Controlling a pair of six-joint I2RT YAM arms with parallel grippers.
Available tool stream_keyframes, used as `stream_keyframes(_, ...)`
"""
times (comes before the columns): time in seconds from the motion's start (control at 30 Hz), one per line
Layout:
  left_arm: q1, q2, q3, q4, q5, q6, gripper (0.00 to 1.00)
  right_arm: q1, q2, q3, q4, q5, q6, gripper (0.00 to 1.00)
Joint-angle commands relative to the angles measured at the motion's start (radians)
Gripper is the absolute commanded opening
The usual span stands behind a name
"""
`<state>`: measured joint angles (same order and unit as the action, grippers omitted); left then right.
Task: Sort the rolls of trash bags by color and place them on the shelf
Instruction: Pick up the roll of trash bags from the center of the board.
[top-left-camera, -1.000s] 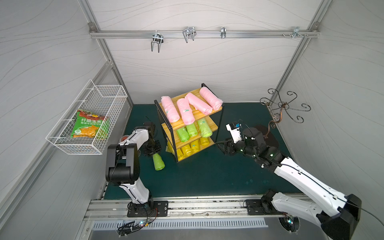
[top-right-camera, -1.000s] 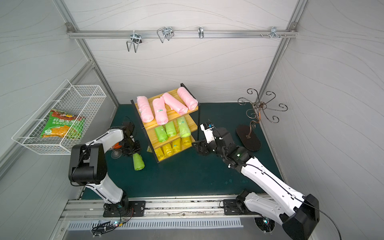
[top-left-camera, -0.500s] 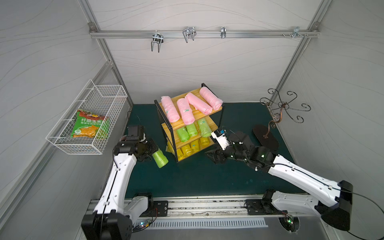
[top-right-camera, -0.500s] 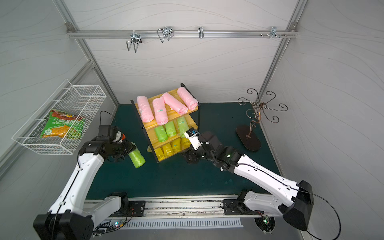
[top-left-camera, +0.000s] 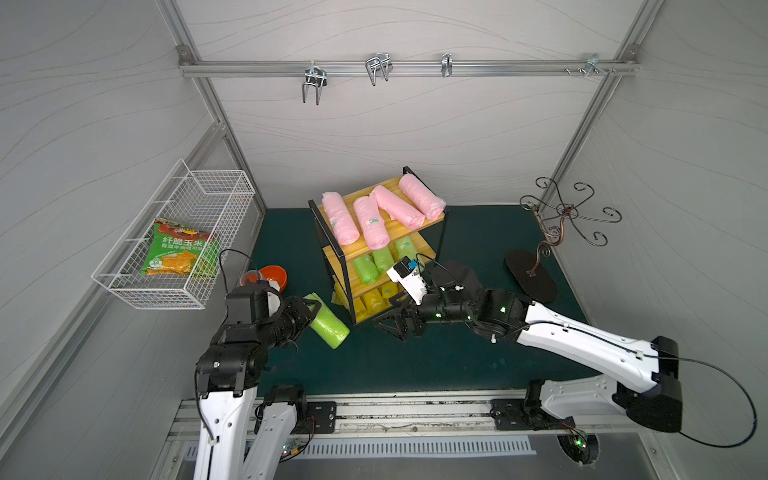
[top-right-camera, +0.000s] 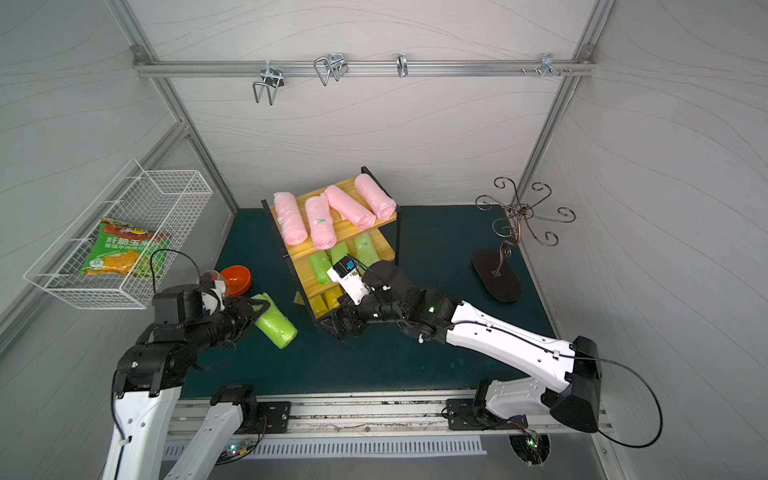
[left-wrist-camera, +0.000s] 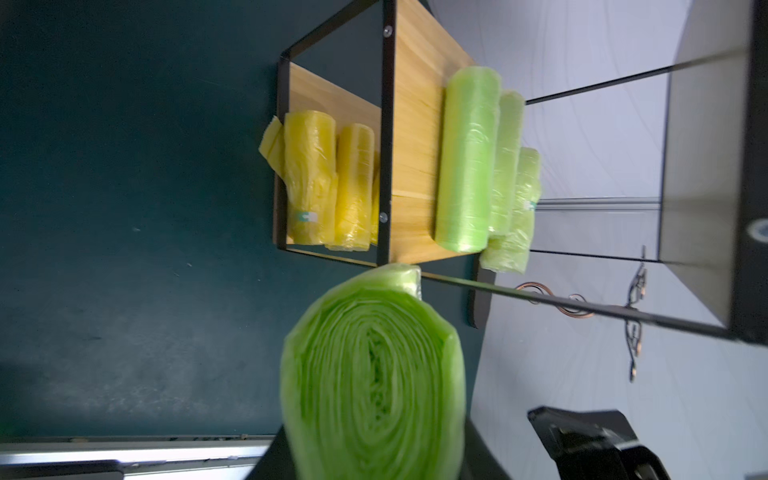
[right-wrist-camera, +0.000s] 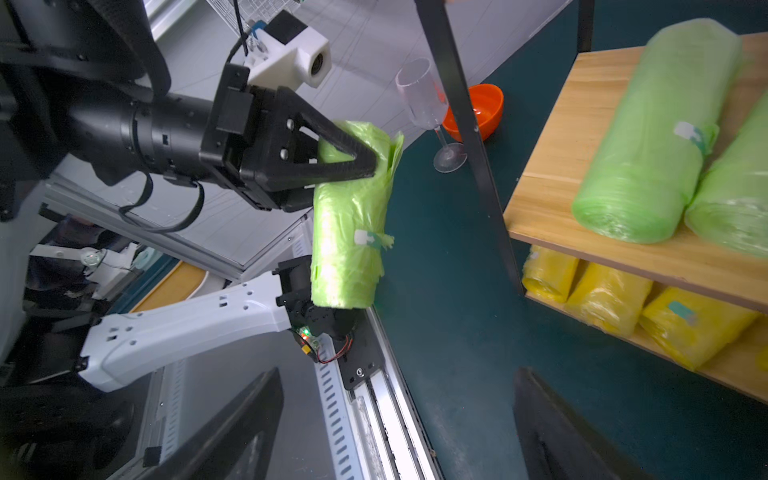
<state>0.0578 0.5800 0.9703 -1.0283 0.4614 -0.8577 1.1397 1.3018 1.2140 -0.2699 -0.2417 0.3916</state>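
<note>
The left fingers (right-wrist-camera: 332, 131) clamp a lime green roll (right-wrist-camera: 347, 232) beside the shelf (right-wrist-camera: 552, 166); the right fingers (right-wrist-camera: 552, 432) stand spread with nothing between them.

The grip is near one end of the lime green roll. In the right wrist view only one finger shows, its partner hidden behind the plastic, and the left wrist view gives just the roll's coiled end face. Whether the free end touches the bench (top-left-camera: 415, 365) is hard to tell. The right arm sits low at the shelf's near corner and covers much of the bottom tier in both top views, so the yellow rolls (right-wrist-camera: 606, 303) there cannot be counted. Three green rolls (left-wrist-camera: 467, 158) lie on the middle tier and four pink rolls (top-left-camera: 340, 218) on top.
</note>
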Motion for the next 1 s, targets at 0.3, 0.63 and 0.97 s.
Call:
stream_keyframes(0.3,-0.001,-0.102,-0.020,0.191,0.155,-0.219,0.00,0.005,0.122,0.073,0.103,-0.183,0.119,0.98)
stream_keyframes(0.63,-0.001,-0.110,-0.035,0.234,0.171,-0.245,0.00,0.009,0.217,0.065,0.231,-0.307,0.257,0.93)
stream_keyframes(0.97,-0.001,-0.120,-0.055,0.252,0.166,-0.254,0.00,0.026,0.244,0.053,0.294,-0.360,0.309,0.85)
